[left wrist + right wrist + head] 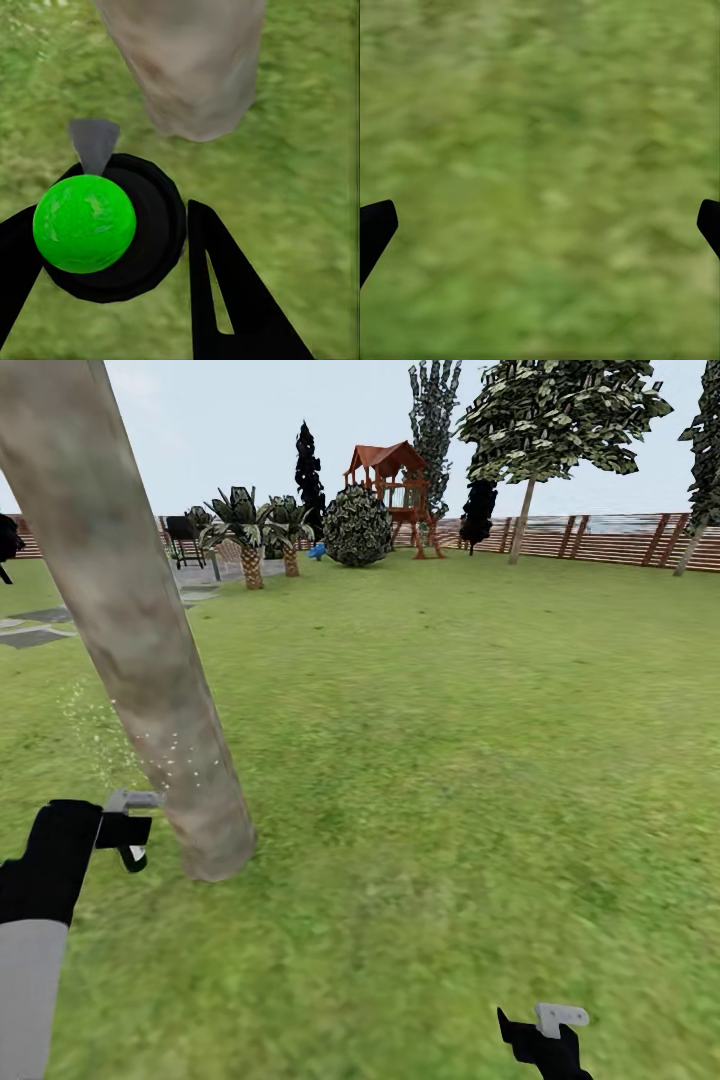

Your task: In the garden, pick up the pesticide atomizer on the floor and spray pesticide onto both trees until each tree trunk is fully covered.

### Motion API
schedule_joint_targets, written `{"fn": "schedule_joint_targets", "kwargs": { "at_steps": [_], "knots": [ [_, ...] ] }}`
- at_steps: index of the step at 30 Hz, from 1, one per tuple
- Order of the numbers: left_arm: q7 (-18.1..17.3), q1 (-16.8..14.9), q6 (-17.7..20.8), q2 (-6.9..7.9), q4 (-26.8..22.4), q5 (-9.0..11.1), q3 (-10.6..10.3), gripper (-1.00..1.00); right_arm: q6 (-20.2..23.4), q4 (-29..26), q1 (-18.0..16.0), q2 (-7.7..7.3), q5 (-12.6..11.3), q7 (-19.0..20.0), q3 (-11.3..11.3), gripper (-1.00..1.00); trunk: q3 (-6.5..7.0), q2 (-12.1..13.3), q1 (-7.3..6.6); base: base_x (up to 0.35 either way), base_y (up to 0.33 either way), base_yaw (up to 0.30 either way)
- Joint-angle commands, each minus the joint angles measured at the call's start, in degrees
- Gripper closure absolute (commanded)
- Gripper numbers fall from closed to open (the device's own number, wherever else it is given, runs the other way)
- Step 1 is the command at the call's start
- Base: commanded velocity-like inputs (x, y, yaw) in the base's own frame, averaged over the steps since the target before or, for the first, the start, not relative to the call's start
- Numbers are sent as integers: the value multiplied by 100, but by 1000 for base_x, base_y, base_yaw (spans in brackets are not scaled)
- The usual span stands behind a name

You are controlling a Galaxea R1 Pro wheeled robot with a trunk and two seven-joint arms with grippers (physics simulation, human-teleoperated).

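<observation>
— How many tree trunks stand close to the robot?

— One: a thick, mottled grey-brown tree trunk (pixel 140 650) leans up from the lawn (pixel 450 760) at the head view's left. The left wrist view shows its base (pixel 187 67) meeting the grass. Further off, two more tall trees rise before the slatted fence (pixel 610 538), one (pixel 560 420) fully in view and one (pixel 700 450) cut by the picture's edge.

— And the atomizer?

— One pesticide atomizer (pixel 105 225), black-bodied with a bright green round cap and a grey nozzle, sits between the left gripper's (pixel 112 255) fingers, which are clenched around it. In the head view the left gripper (pixel 125 825) is just beside the trunk's lower part, the nozzle toward the bark, and a scatter of pale droplets (pixel 110 735) hangs there.

— The other gripper?

— The right gripper (pixel 540 225) is spread wide over bare grass, grasping nothing; it sits low at the head view's right (pixel 545 1035).

— Anything else to count?

— Two short palms (pixel 265 535), one round bush (pixel 356 528), one red-roofed play tower (pixel 395 485).

— Any writing?

— No readable label on the atomizer.
</observation>
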Motion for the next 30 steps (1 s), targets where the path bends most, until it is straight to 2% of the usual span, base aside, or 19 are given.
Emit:
{"fn": "schedule_joint_targets", "kwargs": {
  "at_steps": [1, 4, 7, 10, 13, 16, 17, 19, 20, 21, 23, 25, 26, 27, 30],
  "knots": [
    [-38, -11, 21, -42, -113, -13, 0, 100, 0, 0, 0, 0, 0, 0, 0, -100, 0, 0, 0, 0, 0, 0],
    [-60, -29, 279, -230, -512, -12, -48, 100, 0, 0, 0, 0, 0, 1, 0, -100, 0, 0, 0, 0, 0, 0],
    [-63, -22, 337, -222, -693, -12, -185, 100, 0, 0, 2, 0, 0, 1, 0, -100, 0, 0, 0, 0, 0, 0],
    [-64, -4, 338, -177, -775, -33, -168, 100, 0, 0, 0, 0, 0, 6, 0, -100, 0, 0, 0, -226, 0, 0],
    [-67, -55, 355, -267, -963, -27, -243, 100, 0, 0, 0, 0, 0, 5, 0, -100, 0, 0, 0, -22, 0, 0],
    [-71, -85, 383, -370, -1292, -17, -685, 100, 0, 0, 0, 0, 0, 5, 0, -100, 0, 0, 0, -3, 0, 0],
    [-70, -108, 400, -368, -1370, -14, -716, 100, 0, 0, 0, 0, 0, 5, 0, -100, 0, 0, 0, 0, 0, 0],
    [-72, -152, 421, -311, -1436, -7, -694, 100, 0, 0, 0, 0, 0, 4, 0, -100, 0, 0, 0, 0, 0, 0],
    [-72, -180, 428, -286, -1449, -9, -616, 100, 0, 0, 0, 0, 0, 5, 0, -100, 0, 0, 0, 0, 0, 0],
    [-72, -230, 432, -201, -1459, -9, -351, 100, 0, 0, 2, 0, 0, 7, 0, -100, 0, 0, 0, 0, 0, 0],
    [-91, -273, 433, -24, -1462, 1, -165, 100, 0, 0, 0, 0, 0, 6, 0, -100, 0, 0, 0, 0, 0, 0],
    [-323, -304, 434, 87, -1464, -1, -113, 100, 0, 0, 0, 0, 0, 8, 0, -100, 0, 0, 0, 0, 0, 0],
    [-604, -313, 434, 96, -1489, -20, -125, 100, 0, 0, 0, 0, 0, 8, 0, -100, 0, 0, 0, 0, 0, 0],
    [-717, -315, 434, 67, -1522, -29, -141, 100, 0, 0, 0, 0, 0, 6, 0, -100, 0, 0, 0, 0, 0, 0],
    [-790, -386, 434, 39, -1561, -15, -152, 100, 0, 0, 0, 0, 0, 8, 0, -100, 0, 0, 0, 0, 0, 0]
  ]
}}
